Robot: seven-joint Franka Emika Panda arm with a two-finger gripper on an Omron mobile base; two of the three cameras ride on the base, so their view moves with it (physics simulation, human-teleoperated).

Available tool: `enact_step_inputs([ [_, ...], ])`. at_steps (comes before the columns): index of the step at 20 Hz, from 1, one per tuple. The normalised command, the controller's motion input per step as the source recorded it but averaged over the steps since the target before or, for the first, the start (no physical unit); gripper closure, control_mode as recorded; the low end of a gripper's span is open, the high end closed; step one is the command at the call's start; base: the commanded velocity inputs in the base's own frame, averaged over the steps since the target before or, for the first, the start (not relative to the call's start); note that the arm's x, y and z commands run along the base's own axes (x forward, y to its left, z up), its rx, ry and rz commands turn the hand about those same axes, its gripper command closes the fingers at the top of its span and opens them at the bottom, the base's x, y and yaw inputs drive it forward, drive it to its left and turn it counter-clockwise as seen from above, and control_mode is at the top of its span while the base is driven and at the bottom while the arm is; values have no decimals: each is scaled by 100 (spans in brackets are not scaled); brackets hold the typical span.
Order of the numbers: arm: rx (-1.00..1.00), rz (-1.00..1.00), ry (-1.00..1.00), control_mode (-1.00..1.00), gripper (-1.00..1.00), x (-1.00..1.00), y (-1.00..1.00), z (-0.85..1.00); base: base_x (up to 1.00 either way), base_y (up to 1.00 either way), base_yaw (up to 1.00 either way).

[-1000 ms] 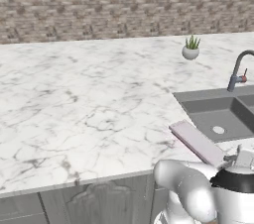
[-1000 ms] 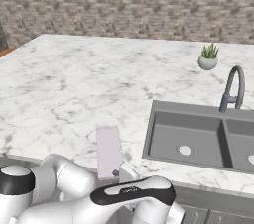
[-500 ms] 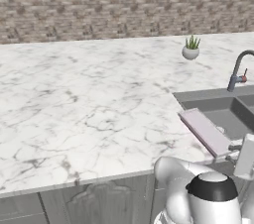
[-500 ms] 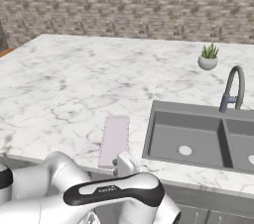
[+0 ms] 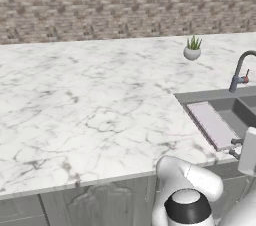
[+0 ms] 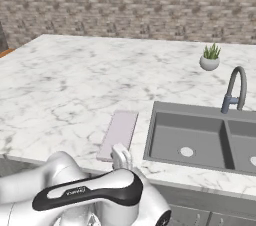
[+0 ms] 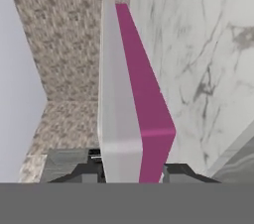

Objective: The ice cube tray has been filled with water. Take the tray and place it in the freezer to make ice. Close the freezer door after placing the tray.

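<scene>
Marble, white with grey veins, forms the surface [image 6: 75,85] on which we work; a brick wall [image 5: 125,5] stands behind it. In the hand view we see the ice cube tray [image 7: 126,94] running away from the camera between the two dark fingertips [image 7: 89,171], one on each side of its near end, so the end effector [image 7: 131,171] is pinching the tray by that end. Here the tray shows a pale face and a magenta side.

In the right base view the ice cube tray [image 6: 119,133] appears as a pale lilac slab over the marble just left of the grey sink [image 6: 200,140], its near end at the end effector [image 6: 120,154] close to the front edge of the surface. We cannot tell whether the tray is touching the marble or raised just above it. In the left base view the ice cube tray [image 5: 212,125] lies along the sink's left rim. A curved faucet [image 6: 234,90] stands behind the sink, and a small potted plant [image 6: 210,58] sits near the wall.
</scene>
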Motion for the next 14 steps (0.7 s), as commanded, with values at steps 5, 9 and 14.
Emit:
enact_step_inputs([
  [5, -3, -7, 0, -100, 100, 0, 0, 23, 0, 0, 0],
  [9, -2, -5, -1, -100, 100, 0, 0, 15, 0, 0, 0],
  [14, 0, -3, -5, -100, 100, 0, 0, 6, 0, 0, 0],
])
